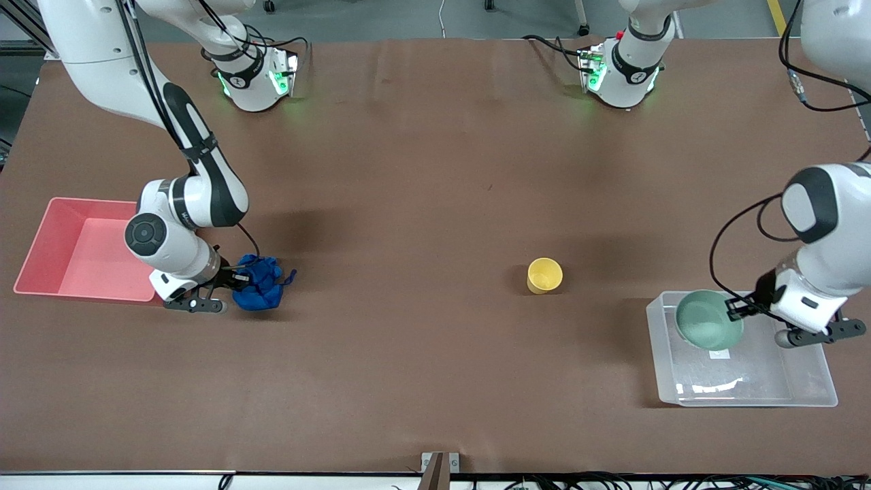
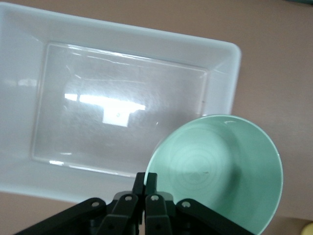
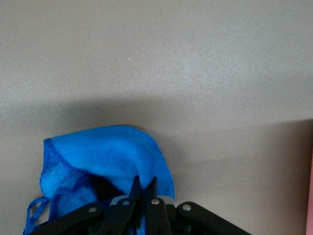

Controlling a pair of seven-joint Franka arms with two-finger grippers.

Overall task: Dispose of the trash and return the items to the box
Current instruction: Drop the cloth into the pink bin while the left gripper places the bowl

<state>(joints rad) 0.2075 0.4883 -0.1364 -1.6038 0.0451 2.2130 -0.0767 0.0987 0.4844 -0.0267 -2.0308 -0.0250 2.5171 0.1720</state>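
Note:
The trash, a blue cloth wad (image 1: 260, 282) (image 3: 107, 161), lies on the table beside the pink bin. My right gripper (image 1: 235, 278) (image 3: 145, 188) is shut on a fold of it. My left gripper (image 1: 738, 307) (image 2: 146, 181) is shut on the rim of the mint-green bowl (image 1: 708, 320) (image 2: 222, 166), which hangs tilted over the clear box (image 1: 810, 388) (image 2: 22, 98), at its corner nearest the table's middle. The yellow cup (image 1: 544, 275) stands upright on the table's middle, between the two grippers.
A pink rectangular bin (image 1: 81, 248) sits at the right arm's end of the table, next to the blue wad. A small white sticker (image 2: 116, 116) lies on the clear box's floor. Brown table surface stretches between cup and bins.

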